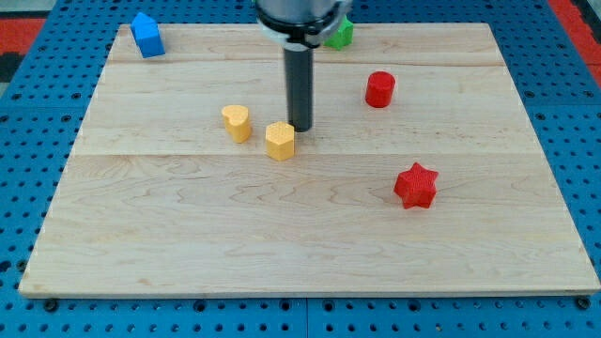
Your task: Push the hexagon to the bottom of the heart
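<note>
My tip (300,128) rests just beside the yellow hexagon (280,141), on its upper right, near the desk's (282,244) centre. The yellow heart (237,122) sits just left. One hand is in view.

A blue block (147,35) is sitting at the desk's (282,244) top left corner, a green block (341,35) is resting at its top edge, while a red cylinder (379,89) and a red star (416,185) are lying toward the right edge.
</note>
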Controlling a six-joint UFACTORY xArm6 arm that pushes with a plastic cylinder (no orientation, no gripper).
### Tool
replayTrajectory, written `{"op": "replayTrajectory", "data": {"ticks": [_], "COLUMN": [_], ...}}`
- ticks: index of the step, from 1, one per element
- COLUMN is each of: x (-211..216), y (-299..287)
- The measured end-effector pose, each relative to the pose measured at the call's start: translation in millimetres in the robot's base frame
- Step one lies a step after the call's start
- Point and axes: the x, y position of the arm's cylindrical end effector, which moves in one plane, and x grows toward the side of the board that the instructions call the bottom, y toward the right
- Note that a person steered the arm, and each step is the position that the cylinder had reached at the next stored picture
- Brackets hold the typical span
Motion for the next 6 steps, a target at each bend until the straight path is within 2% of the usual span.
{"op": "replayTrajectory", "data": {"ticks": [1,3,4,6], "x": [27.4,14.6,-7.5,-102.4], "y": [27.0,-64.7,-73.5,15.4]}}
